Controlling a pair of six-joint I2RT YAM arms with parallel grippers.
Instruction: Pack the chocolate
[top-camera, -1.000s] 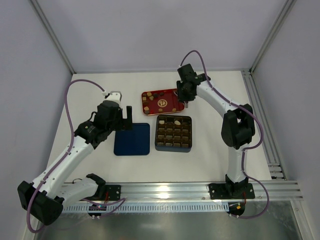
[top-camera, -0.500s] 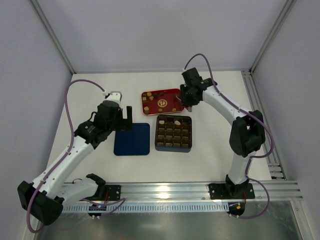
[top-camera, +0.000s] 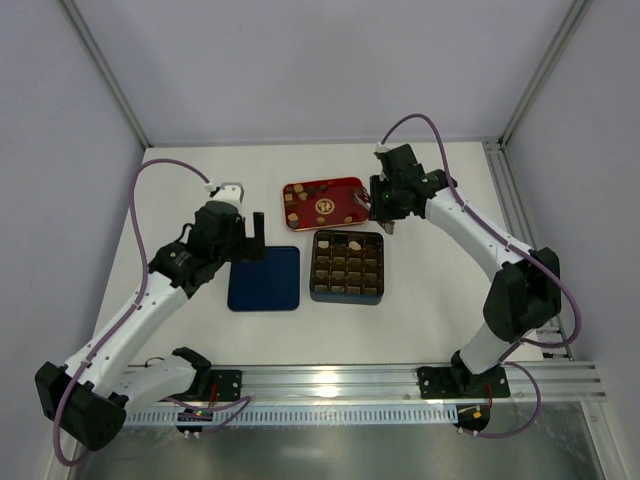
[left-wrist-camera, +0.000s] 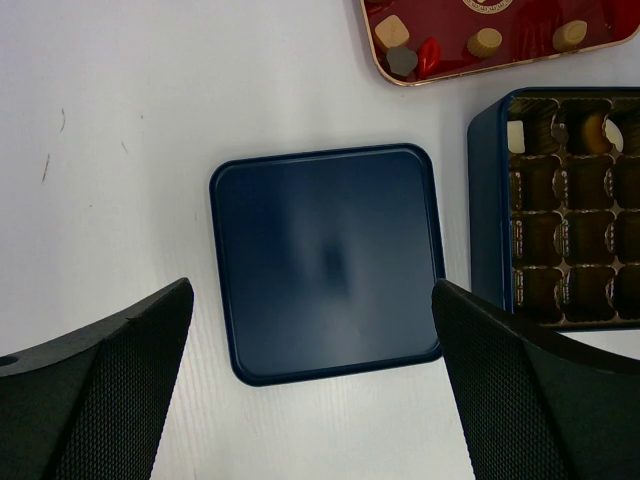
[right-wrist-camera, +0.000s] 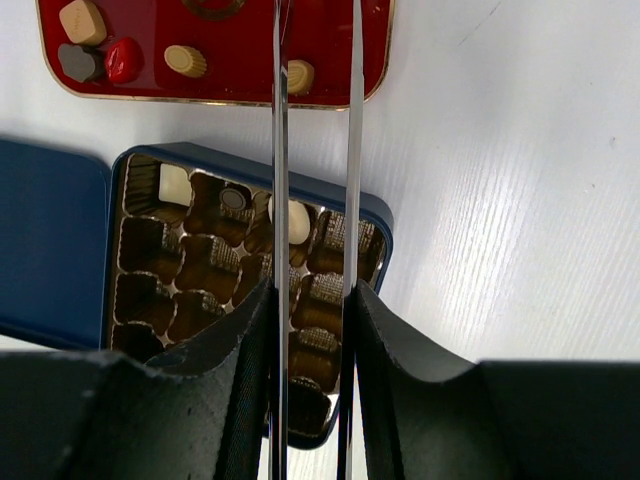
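Observation:
Loose chocolate pieces lie in the red tray, among them a tan square, a grey piece and a tan round. Three more sit in the back row of the dark gridded box: a whitish square, a brown round and a white oval. My right gripper is shut on metal tweezers and hangs over the box's back right corner. The tweezer tips run out of the wrist view. My left gripper stands open above the blue lid.
The blue lid lies flat just left of the box, the red tray right behind the box. A red piece lies in the tray. Aluminium frame rails run along the table's right side and near edge.
My right arm has swung to the right and nearer, from over the tray's right end to over the box's back right corner. The left arm has not moved.

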